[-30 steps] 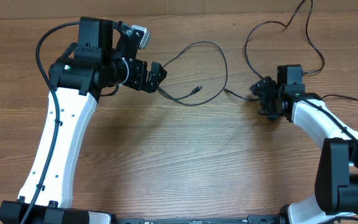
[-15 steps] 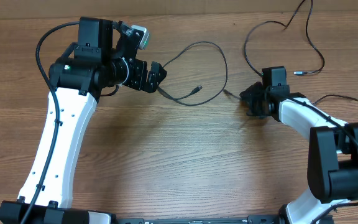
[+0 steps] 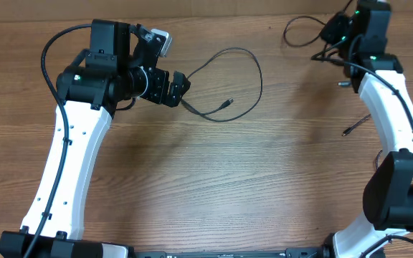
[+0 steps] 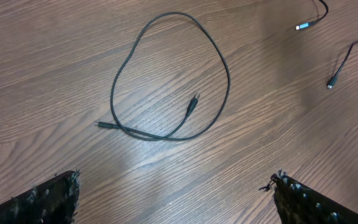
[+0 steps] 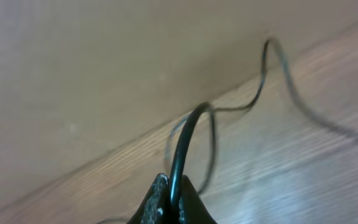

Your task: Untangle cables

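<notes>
Wooden worktop (image 3: 214, 186) seen from above. One looped cable (image 4: 166, 14), thin and black, lies at the centre toward the far edge. Its single loose loop crosses itself, and both small plugs are free. The left gripper (image 3: 180, 84) hovers beside it, fingers spread wide, holding nothing. At the far right corner the right gripper (image 5: 171, 193) is pinched tight on a second cable (image 5: 188, 124), equally thin and black, which curls away beyond it. Two more plug ends (image 4: 331, 84) lie near the right edge.

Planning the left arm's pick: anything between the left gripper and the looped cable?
Nothing visible. The left gripper hangs open over the table; the looped cable lies flat just ahead of it, with only bare wood between them.
</notes>
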